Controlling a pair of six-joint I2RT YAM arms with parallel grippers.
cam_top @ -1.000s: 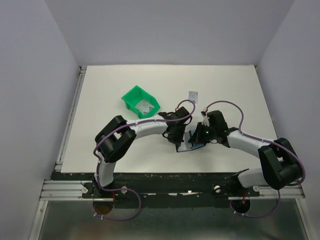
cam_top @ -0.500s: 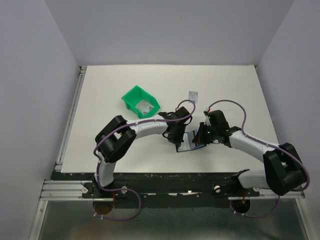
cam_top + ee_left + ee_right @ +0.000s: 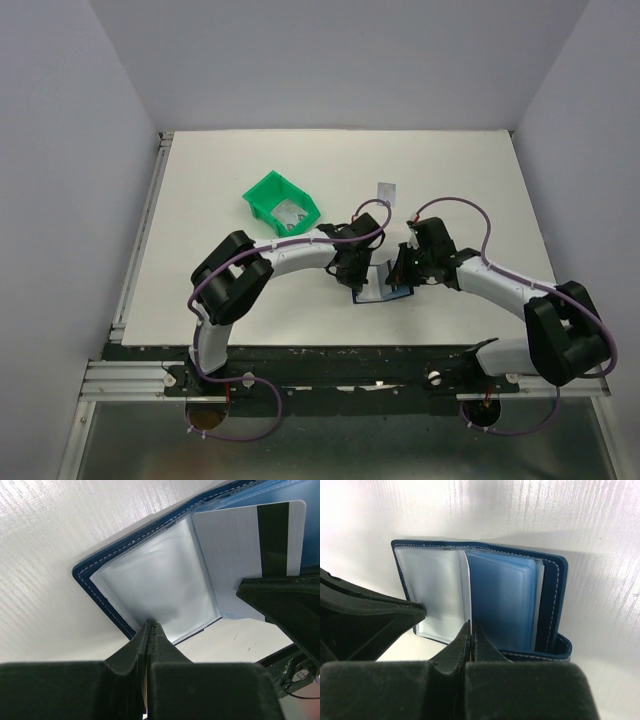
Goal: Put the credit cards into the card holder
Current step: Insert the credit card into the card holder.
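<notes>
The navy card holder (image 3: 380,290) lies open on the table between my two grippers. My left gripper (image 3: 151,626) is shut on the near edge of its clear sleeve (image 3: 155,580). A pale credit card with a black stripe (image 3: 250,540) stands over the holder's fold, and my right gripper (image 3: 471,626) is shut on its lower edge. In the right wrist view the card (image 3: 465,587) shows edge-on between the clear sleeve and the blue sleeves of the card holder (image 3: 551,595). Another pale card (image 3: 386,190) lies flat farther back on the table.
A green plastic bin (image 3: 268,192) stands at the back left of the holder, with something pale grey (image 3: 291,212) inside it. Both forearms meet over the table's near middle. Grey walls enclose the white table (image 3: 200,290) on three sides.
My right gripper has shifted slightly to the right with the striped card, still over the holder. The left gripper keeps its hold and has not moved.
</notes>
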